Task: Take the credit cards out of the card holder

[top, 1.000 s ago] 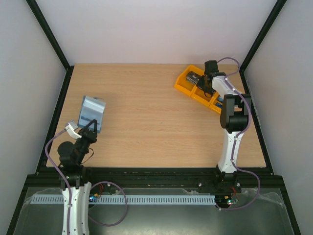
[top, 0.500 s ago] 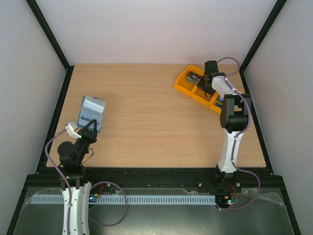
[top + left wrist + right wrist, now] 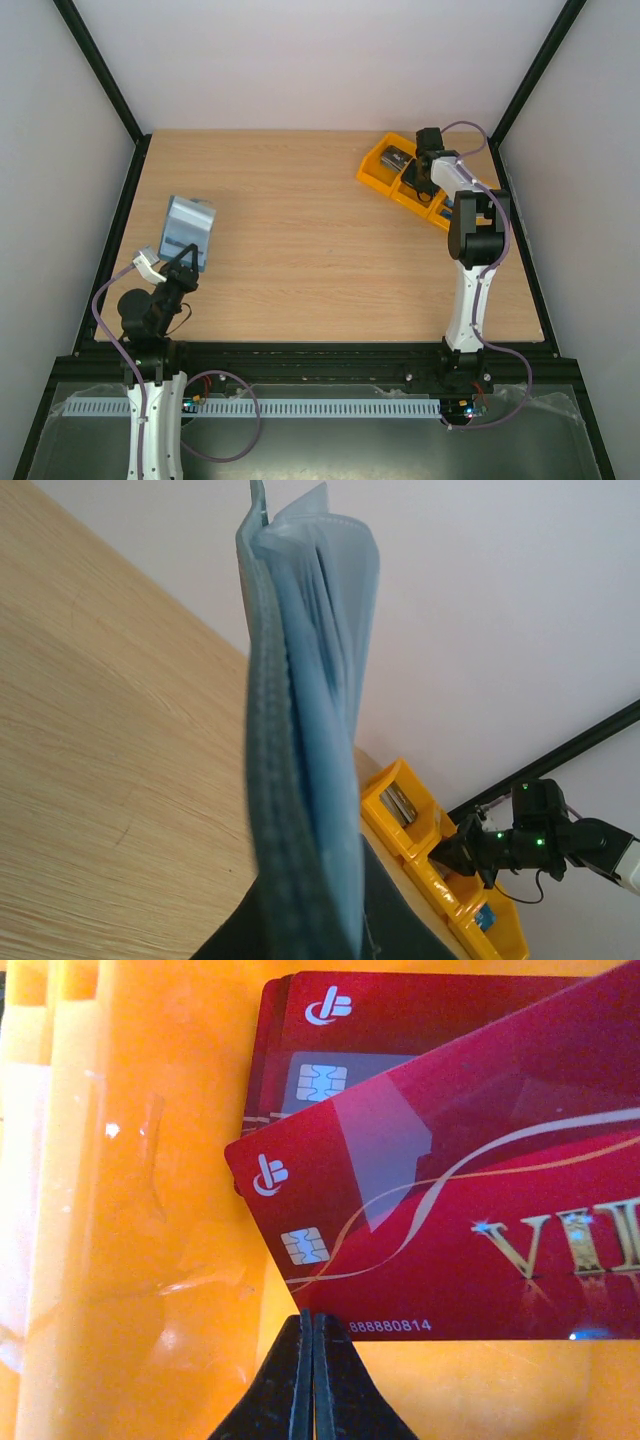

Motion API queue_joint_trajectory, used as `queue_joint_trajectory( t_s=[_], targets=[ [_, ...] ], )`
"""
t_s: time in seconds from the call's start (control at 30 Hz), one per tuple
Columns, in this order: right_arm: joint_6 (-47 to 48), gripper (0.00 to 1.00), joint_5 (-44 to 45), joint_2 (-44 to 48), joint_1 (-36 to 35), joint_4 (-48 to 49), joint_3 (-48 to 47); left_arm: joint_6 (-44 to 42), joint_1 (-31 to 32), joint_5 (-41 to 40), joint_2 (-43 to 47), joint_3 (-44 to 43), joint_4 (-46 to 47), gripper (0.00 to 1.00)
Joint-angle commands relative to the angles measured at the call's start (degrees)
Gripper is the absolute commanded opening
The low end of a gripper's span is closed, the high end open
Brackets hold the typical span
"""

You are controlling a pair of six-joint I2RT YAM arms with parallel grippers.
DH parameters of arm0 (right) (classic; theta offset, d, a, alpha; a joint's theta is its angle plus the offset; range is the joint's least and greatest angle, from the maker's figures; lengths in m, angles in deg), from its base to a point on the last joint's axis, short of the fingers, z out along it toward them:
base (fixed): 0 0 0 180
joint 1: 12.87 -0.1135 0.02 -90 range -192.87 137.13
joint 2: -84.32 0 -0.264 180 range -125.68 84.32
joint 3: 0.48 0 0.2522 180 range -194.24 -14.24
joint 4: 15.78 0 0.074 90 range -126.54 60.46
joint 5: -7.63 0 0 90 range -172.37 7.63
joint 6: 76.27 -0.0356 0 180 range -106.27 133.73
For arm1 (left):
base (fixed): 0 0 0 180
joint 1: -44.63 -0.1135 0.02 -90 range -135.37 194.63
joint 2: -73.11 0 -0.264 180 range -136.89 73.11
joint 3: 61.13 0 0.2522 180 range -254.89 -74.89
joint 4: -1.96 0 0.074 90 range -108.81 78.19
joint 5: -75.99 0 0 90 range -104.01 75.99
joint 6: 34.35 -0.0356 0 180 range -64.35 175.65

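The teal-blue card holder (image 3: 188, 230) lies at the table's left, and my left gripper (image 3: 184, 262) is shut on its near edge. In the left wrist view the card holder (image 3: 300, 780) stands edge-on between the dark fingers (image 3: 405, 930), its light blue leaves slightly fanned. No card shows inside it. My right gripper (image 3: 420, 182) hovers low over the orange tray (image 3: 382, 172). It is shut (image 3: 308, 1328), with nothing between the fingers, its tip at the edge of a red credit card (image 3: 450, 1240) lying askew on another red card (image 3: 400, 1020).
The orange tray (image 3: 425, 865) has three compartments. Dark grey cards (image 3: 400, 802) lie in the far one and a blue card (image 3: 487, 917) in the near one. Black frame rails run along both sides of the table.
The right wrist has shifted slightly left over the tray. The left arm and the card holder have not moved.
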Motion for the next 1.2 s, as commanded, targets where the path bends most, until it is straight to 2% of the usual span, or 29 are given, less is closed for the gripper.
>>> queue_joint_trajectory(
  t_s=[0.0, 0.23, 0.47, 0.8, 1.17],
  targets=[
    [0.75, 0.02, 1.28, 0.59, -0.27, 0.05, -0.88, 0.15, -0.24, 0.28, 1.24, 0.29, 2.13, 0.02],
    [1.12, 0.02, -0.9, 1.65, -0.64, -0.7, -1.63, 0.11, -0.31, 0.25, 1.19, 0.29, 2.13, 0.02],
    [2.65, 0.02, 1.64, 6.73, -0.92, -1.3, 0.57, 0.19, -0.34, 0.43, 1.24, 0.29, 2.13, 0.02],
    [3.01, 0.02, 0.1, 9.61, -0.94, -0.72, 9.1, 0.22, -0.4, 0.54, 1.24, 0.23, 2.09, 0.02],
    [4.48, 0.02, 0.88, 9.3, -2.22, -2.0, 5.35, -0.13, -0.4, 0.35, 1.24, 0.19, 2.03, 0.02]
  ],
)
